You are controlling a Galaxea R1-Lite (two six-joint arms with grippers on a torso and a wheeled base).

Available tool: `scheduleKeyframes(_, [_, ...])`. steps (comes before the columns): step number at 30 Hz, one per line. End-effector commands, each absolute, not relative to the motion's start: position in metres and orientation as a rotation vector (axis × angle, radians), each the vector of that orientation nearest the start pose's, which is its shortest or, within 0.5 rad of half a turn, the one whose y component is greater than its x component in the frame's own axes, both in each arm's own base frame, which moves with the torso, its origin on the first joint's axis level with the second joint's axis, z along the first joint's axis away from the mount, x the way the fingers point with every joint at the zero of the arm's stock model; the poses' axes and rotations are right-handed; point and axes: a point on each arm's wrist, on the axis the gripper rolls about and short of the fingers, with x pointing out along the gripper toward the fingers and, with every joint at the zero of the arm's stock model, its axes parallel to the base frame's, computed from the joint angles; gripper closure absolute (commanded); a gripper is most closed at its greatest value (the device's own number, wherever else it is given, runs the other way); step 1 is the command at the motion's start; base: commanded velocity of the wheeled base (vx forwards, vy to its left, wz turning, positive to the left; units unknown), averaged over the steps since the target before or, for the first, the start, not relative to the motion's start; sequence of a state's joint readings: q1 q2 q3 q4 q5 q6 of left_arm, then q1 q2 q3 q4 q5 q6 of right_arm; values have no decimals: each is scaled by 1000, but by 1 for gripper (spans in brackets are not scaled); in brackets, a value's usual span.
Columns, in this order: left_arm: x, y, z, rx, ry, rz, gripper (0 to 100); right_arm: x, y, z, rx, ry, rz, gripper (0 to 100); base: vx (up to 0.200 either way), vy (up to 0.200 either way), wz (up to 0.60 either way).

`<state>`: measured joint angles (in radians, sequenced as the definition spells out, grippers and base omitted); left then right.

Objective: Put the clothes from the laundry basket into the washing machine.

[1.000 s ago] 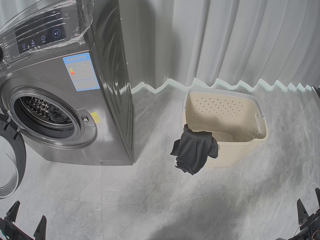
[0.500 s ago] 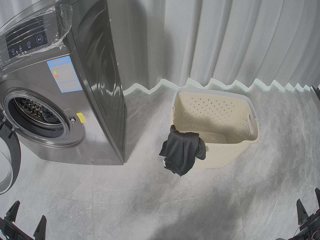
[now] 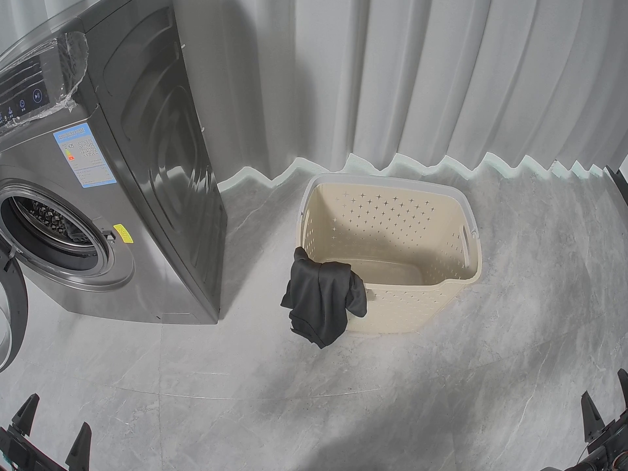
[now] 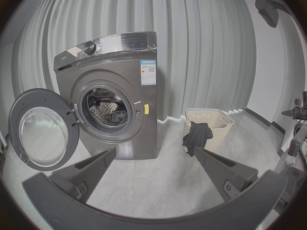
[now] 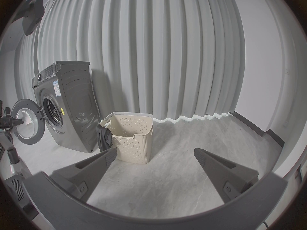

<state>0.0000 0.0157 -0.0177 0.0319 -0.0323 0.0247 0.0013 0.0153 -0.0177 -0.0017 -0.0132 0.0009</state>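
Observation:
A beige laundry basket (image 3: 458, 269) (image 4: 224, 120) (image 5: 140, 141) stands on the floor before the curtain. A black garment (image 3: 322, 299) (image 4: 197, 136) (image 5: 104, 137) hangs over its near-left rim. The grey washing machine (image 3: 150, 165) (image 4: 131, 74) (image 5: 75, 112) stands at the left with its round door (image 3: 10, 315) (image 4: 41, 130) (image 5: 27, 122) swung open; dark clothes (image 4: 115, 115) lie in the drum. My left gripper (image 3: 52, 430) (image 4: 153, 155) is open at the lower left, far from the basket. My right gripper (image 3: 608, 403) (image 5: 153, 155) is open at the lower right, holding nothing.
A white pleated curtain (image 3: 425, 67) runs along the back wall. Grey marble-look floor (image 3: 294, 387) lies between me and the basket. A dark baseboard (image 5: 255, 128) runs along the right wall.
The head view has shifted: washing machine and basket now sit farther left in the picture. Both grippers stay at the same spots at the bottom corners.

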Motion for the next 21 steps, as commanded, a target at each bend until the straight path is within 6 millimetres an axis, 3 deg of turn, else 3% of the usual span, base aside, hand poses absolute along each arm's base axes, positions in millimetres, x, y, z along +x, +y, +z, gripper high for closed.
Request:
scheduleKeyframes(1, [-23,-1,75,24,24,-33,0,-23,0,79,-17,-25,7,0,0,0,0])
scheduleKeyframes(2, [-23,-1,75,24,24,-33,0,-23,0,79,-17,-25,7,0,0,0,0])
scheduleKeyframes(3, [-23,-1,75,24,24,-33,0,-32,1,107,-8,-140,35,0,0,0,0])
scheduleKeyframes(6, [-23,-1,75,24,24,-33,0,-34,1,155,5,-188,50,0,0,0,0])
scheduleKeyframes(10, [-23,-1,75,24,23,-31,0,-20,1,170,6,-107,80,0,0,50,0])
scheduleKeyframes(11, [-23,-1,75,24,23,-31,0,10,4,170,22,69,193,0,0,200,0])
scheduleKeyframes(15, [-23,-1,75,24,21,-29,0,61,8,167,88,306,302,0,0,200,0])
scheduleKeyframes(19, [-23,-1,75,24,21,-31,0,114,21,160,90,395,420,0,0,0,0])
scheduleKeyframes(21, [-23,-1,75,24,21,-31,0,124,26,158,84,395,444,0,0,0,0])
